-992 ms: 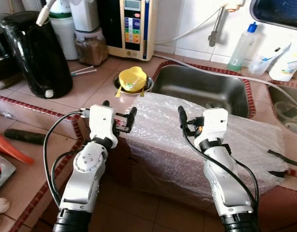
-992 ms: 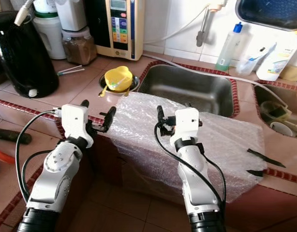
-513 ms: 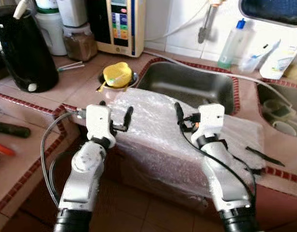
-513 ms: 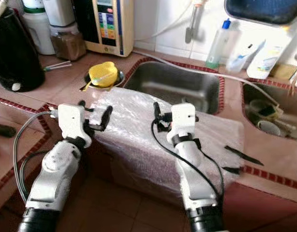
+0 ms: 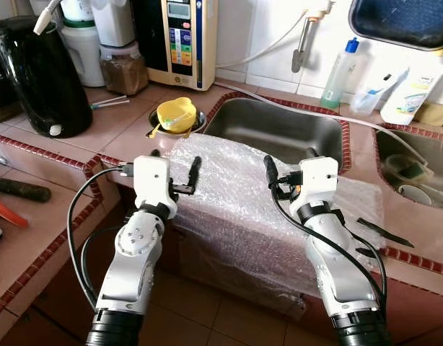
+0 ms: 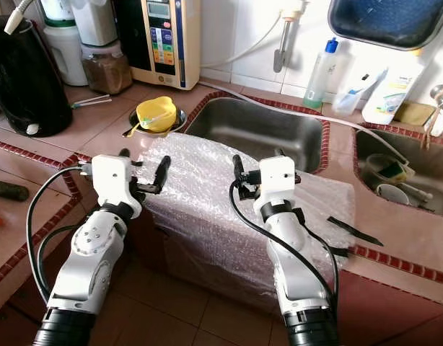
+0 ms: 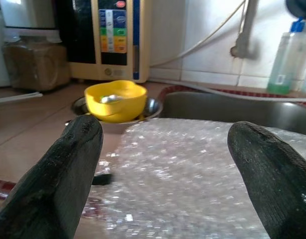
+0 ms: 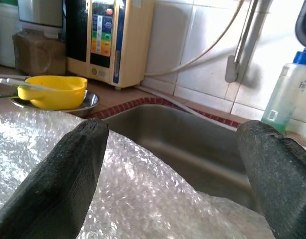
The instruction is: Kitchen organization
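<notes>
A sheet of bubble wrap (image 5: 236,202) lies on the tiled counter in front of the steel sink (image 5: 279,133) and hangs over the counter's front edge. My left gripper (image 5: 175,163) hovers open over the wrap's left part, with nothing between its fingers (image 7: 68,169). Over the middle of the wrap, my right gripper (image 5: 290,163) is open too, its fingertips (image 8: 68,169) wide apart and pointing toward the sink. A yellow bowl (image 5: 176,115) sits on a small steel plate just beyond the wrap's left corner.
A black kettle (image 5: 41,79), a jar and a water machine (image 5: 182,40) line the back left. A soap bottle (image 5: 338,72) stands behind the sink. A second basin (image 5: 416,158) with cups is at right. Black strips (image 5: 384,232) lie on the right counter.
The whole picture has shifted, so the camera moved. Both grippers stay open in the same pose over the bubble wrap, and nothing was taken hold of.
</notes>
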Motion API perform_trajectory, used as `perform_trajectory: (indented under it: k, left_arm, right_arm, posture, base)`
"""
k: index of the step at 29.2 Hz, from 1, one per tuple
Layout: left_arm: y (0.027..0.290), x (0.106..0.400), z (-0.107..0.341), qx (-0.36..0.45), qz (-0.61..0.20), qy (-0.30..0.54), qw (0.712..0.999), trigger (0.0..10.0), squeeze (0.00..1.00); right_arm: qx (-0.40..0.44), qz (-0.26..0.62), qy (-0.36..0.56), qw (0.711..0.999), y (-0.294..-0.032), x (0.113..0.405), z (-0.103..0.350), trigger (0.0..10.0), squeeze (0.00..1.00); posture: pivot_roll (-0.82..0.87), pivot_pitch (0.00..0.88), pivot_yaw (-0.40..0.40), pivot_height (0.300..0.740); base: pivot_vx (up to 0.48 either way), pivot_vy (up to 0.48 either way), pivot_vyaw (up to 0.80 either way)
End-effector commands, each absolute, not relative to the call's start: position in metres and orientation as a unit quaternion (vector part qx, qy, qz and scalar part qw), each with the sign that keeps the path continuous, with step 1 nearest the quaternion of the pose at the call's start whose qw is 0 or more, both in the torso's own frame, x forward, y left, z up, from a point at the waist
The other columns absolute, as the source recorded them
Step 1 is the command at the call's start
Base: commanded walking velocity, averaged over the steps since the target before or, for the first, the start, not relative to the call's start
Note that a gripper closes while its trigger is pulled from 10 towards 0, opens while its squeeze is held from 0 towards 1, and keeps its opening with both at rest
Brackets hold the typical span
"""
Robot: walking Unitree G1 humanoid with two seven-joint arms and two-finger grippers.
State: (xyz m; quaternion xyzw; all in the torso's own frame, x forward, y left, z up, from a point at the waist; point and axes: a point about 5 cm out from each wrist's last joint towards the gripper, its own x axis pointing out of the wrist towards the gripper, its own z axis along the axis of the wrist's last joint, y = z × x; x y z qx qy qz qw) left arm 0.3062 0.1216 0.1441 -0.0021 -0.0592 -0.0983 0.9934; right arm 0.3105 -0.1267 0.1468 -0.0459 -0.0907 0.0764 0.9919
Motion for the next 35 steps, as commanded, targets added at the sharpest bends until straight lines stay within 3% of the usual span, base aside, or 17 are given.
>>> perform_trajectory:
  k: [1,8,35]
  left_arm:
    - [0.1159,0.3068,0.1457,-0.006,-0.108,-0.063,0.992,10.0,0.0]
    - [0.115,0.3063,0.1441,-0.008,-0.105,-0.063,0.992,10.0,0.0]
    - [0.1106,0.3081,0.142,-0.012,-0.117,-0.061,0.991,10.0,0.0]
  right_arm:
    - [-0.053,0.077,-0.101,0.99,-0.1294,0.3112,0.1531,10.0,0.0]
    - [-0.06,0.088,-0.102,0.989,-0.1277,0.3107,0.1541,10.0,0.0]
    - [-0.078,0.095,-0.1,0.987,-0.1289,0.3121,0.1529,10.0,0.0]
  posture:
    - [0.04,0.0,-0.054,0.74]
    - [0.04,0.0,-0.066,0.74]
    - [0.03,0.0,-0.068,0.74]
  base:
    - [0.0,0.0,0.0]
    - [0.037,0.0,0.0]
    - [0.317,0.0,0.0]
